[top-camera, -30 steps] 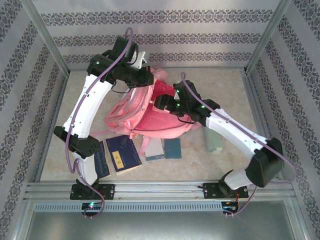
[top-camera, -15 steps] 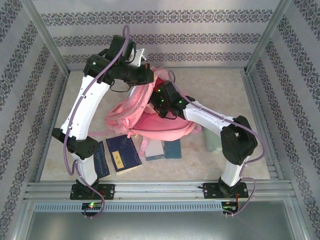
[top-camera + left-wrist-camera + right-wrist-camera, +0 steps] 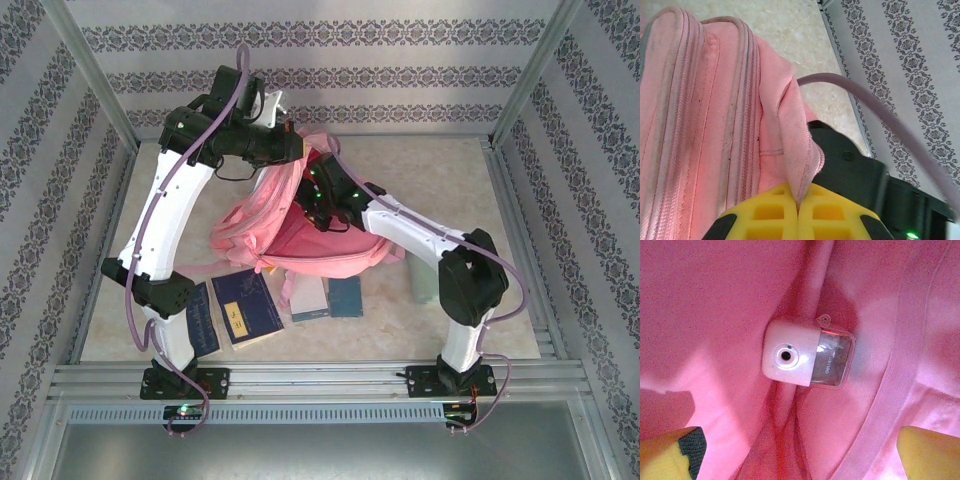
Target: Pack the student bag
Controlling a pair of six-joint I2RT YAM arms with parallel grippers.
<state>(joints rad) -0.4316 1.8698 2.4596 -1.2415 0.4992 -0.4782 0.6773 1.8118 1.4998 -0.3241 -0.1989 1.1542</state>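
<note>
We see the student bag (image 3: 300, 240) at mid-table, its base near the books (image 3: 245, 308) and its top toward the far wall. It is soft pink fabric and the largest thing on the marbled table (image 3: 450, 180), with pink straps trailing at its near left corner.

From the left wrist, the outer cloth shows rows of ribbed seams and zip lines, a little grubby.

The left gripper (image 3: 797, 210) has its yellow fingers pressed together on a thin fold of the bag's rim. In the overhead view this fold is drawn up above the rest of the bag, so the mouth gapes.

The right gripper (image 3: 800, 455) is down inside the mouth, fingers spread wide with nothing between them.

The lining there is a brighter, hotter pink, crossed by one flat webbing band.

A small pink-and-white gadget (image 3: 807, 360) with a clear end lies in a crease of the lining, apart from both fingers.

A pale green item (image 3: 428, 282) lies on the table right of the bag, partly behind the right arm.
</note>
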